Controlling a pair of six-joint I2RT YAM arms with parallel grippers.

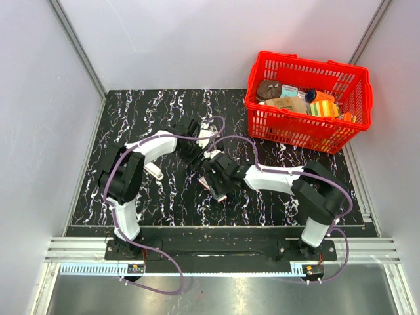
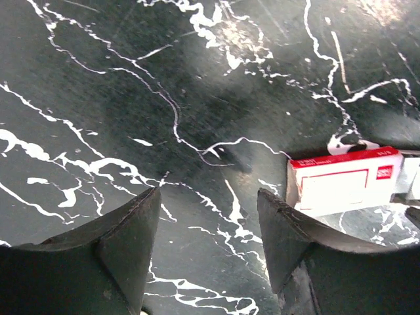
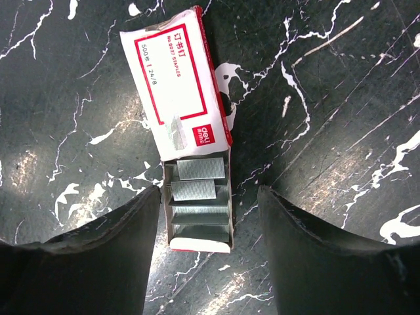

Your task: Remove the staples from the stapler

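A red-and-white staple box [image 3: 176, 79] lies on the black marble table with its tray [image 3: 197, 244] pulled out toward me. Several grey staple strips [image 3: 200, 169] lie in the tray; I cannot tell one strip from another. My right gripper [image 3: 209, 190] is open, its fingers either side of the tray and above it, holding nothing. My left gripper [image 2: 207, 193] is open and empty over bare table, with the box [image 2: 344, 180] just to its right. In the top view both grippers [image 1: 195, 157] [image 1: 215, 184] meet at mid-table. A white elongated object [image 1: 154, 172], possibly the stapler, lies beside the left arm.
A red plastic basket [image 1: 357, 98] with several packets and small items stands at the back right. Grey walls close in the table on the left, back and right. The arms' purple cables loop over mid-table.
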